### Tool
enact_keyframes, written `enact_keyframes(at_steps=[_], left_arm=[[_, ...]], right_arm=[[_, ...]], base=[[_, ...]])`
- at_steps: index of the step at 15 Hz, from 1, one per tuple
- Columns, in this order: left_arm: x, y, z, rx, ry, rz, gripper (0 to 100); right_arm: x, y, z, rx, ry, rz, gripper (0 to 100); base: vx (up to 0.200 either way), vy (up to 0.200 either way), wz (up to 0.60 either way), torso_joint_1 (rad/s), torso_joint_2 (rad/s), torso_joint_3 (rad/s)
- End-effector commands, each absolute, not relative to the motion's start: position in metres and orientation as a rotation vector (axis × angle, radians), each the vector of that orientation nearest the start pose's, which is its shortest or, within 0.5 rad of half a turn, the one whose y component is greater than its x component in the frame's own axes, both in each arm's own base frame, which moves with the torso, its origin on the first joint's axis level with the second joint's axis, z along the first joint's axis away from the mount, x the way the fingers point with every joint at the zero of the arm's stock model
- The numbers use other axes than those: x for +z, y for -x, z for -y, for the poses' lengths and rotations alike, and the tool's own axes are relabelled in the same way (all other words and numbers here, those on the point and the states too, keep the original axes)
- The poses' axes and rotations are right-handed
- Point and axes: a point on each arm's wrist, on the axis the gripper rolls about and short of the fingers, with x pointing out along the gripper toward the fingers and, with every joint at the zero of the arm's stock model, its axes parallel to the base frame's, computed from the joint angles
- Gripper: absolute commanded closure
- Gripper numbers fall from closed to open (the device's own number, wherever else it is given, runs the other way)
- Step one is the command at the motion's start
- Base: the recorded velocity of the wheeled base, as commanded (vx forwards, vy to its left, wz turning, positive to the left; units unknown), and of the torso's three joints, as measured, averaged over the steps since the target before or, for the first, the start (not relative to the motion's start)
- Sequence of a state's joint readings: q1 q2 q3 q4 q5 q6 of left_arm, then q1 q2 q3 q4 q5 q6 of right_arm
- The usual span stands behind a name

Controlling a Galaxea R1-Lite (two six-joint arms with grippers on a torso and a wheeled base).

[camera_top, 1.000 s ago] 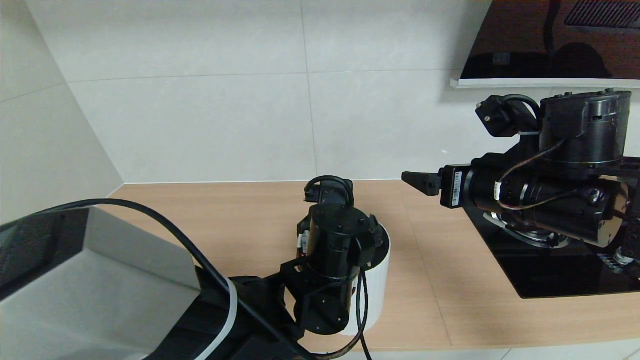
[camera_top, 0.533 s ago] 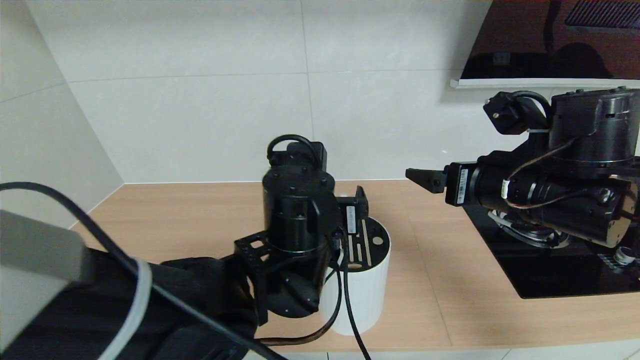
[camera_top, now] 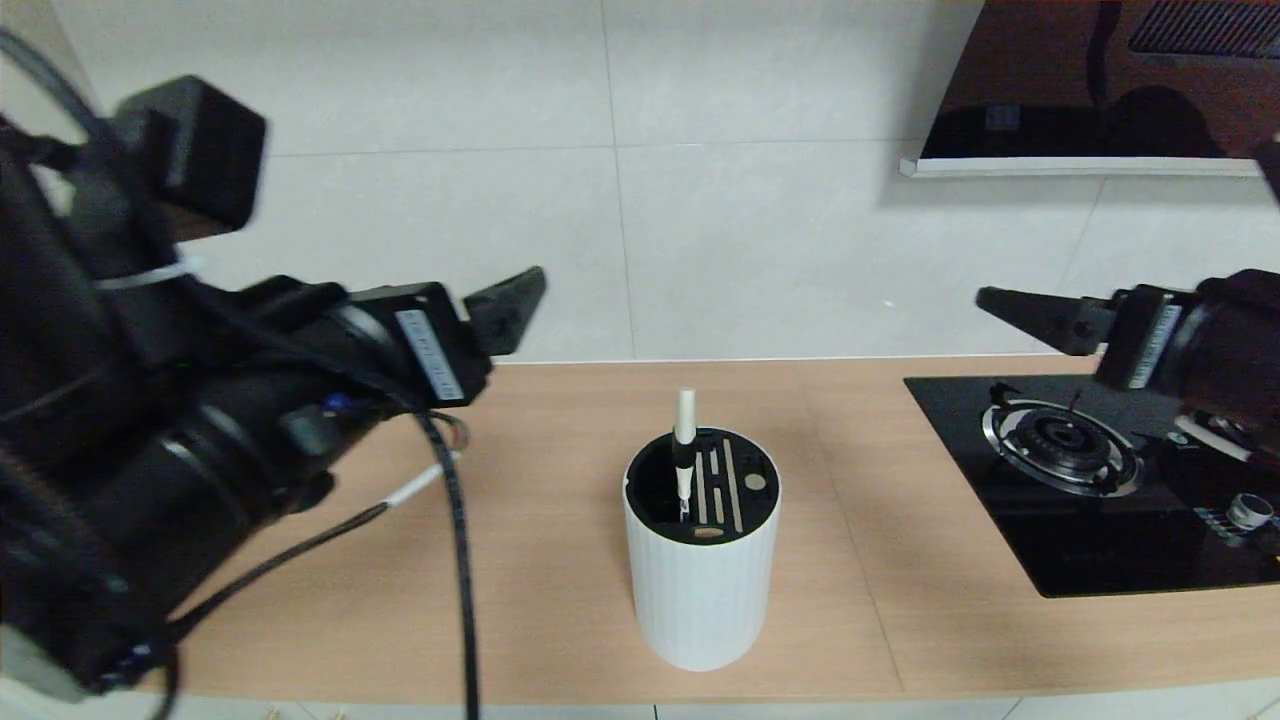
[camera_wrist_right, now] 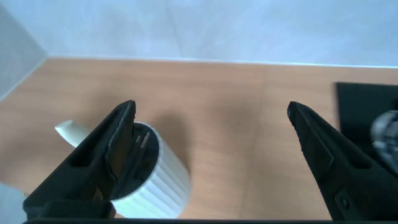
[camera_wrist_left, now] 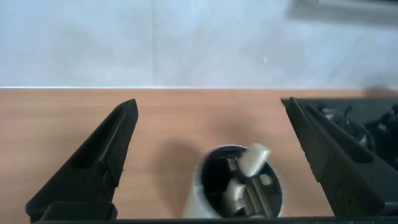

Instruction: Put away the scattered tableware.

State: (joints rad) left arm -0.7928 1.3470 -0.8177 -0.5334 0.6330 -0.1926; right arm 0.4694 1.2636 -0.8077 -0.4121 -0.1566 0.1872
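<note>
Since one second ago the left gripper (camera_top: 508, 300) has lifted off the white holder (camera_top: 700, 590). It now hangs above and left of the holder, fingers wide apart. Also spread, the right gripper (camera_top: 1010, 305) has drawn back to the holder's right. A white-handled utensil (camera_top: 684, 430) stands upright inside the holder.

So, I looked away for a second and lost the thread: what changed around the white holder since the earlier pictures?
The left gripper rose off the holder and swung up and to the left, and is open now. A white-handled utensil stands in the holder, free of it. The right gripper drew back to the right, also open. The holder kept its place on the counter.
</note>
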Motion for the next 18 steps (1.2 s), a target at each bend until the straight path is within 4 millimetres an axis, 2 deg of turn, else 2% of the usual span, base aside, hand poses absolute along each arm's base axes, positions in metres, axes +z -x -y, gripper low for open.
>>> enact_keyframes(at_steps=[1, 2, 3, 4, 5, 7, 8, 10, 12, 14, 16, 18], left_arm=[[0.274, -0.112, 0.069, -0.034, 0.225, 0.044, 0], [0.273, -0.087, 0.043, 0.022, 0.229, 0.063, 0], [0.274, -0.076, 0.032, 0.053, 0.228, 0.074, 0], [0.273, -0.047, 0.010, 0.122, 0.223, 0.111, 0], [0.269, -0.026, -0.002, 0.166, 0.210, 0.135, 0], [0.260, 0.008, -0.017, 0.251, 0.180, 0.182, 0], [0.252, 0.035, -0.024, 0.300, 0.171, 0.237, 0], [0.235, 0.069, -0.028, 0.386, 0.118, 0.321, 0], [0.223, 0.090, -0.029, 0.409, 0.076, 0.390, 0], [0.225, 0.093, -0.026, 0.478, 0.105, 0.410, 0], [0.221, 0.092, -0.020, 0.539, 0.099, 0.407, 0], [0.196, 0.093, -0.013, 0.540, 0.052, 0.400, 0]], right_arm=[[0.276, -0.116, -0.046, 0.257, -0.208, 0.064, 0], [0.271, -0.093, -0.031, 0.214, -0.213, 0.115, 0], [0.269, -0.083, -0.025, 0.195, -0.213, 0.140, 0], [0.263, -0.056, -0.014, 0.158, -0.195, 0.209, 0], [0.256, -0.038, -0.007, 0.126, -0.155, 0.251, 0], [0.242, -0.009, 0.002, 0.063, -0.072, 0.308, 0], [0.233, 0.013, 0.006, -0.019, -0.018, 0.324, 0], [0.213, 0.045, 0.006, -0.078, 0.009, 0.354, 0], [0.194, 0.067, 0.005, -0.017, 0.077, 0.386, 0], [0.183, 0.075, 0.002, -0.056, 0.093, 0.403, 0], [0.168, 0.067, 0.002, -0.078, 0.088, 0.345, 0], [0.154, 0.058, 0.002, -0.108, 0.081, 0.288, 0]], base=[[0.000, 0.000, 0.00, 0.000, 0.00, 0.000], [0.000, 0.000, 0.00, 0.000, 0.00, 0.000], [0.000, 0.000, 0.00, 0.000, 0.00, 0.000], [0.000, 0.000, 0.00, 0.000, 0.00, 0.000], [0.000, 0.000, 0.00, 0.000, 0.00, 0.000], [0.000, 0.000, 0.00, 0.000, 0.00, 0.000], [0.000, 0.000, 0.00, 0.000, 0.00, 0.000], [0.000, 0.000, 0.00, 0.000, 0.00, 0.000], [0.000, 0.000, 0.00, 0.000, 0.00, 0.000], [0.000, 0.000, 0.00, 0.000, 0.00, 0.000], [0.000, 0.000, 0.00, 0.000, 0.00, 0.000], [0.000, 0.000, 0.00, 0.000, 0.00, 0.000]])
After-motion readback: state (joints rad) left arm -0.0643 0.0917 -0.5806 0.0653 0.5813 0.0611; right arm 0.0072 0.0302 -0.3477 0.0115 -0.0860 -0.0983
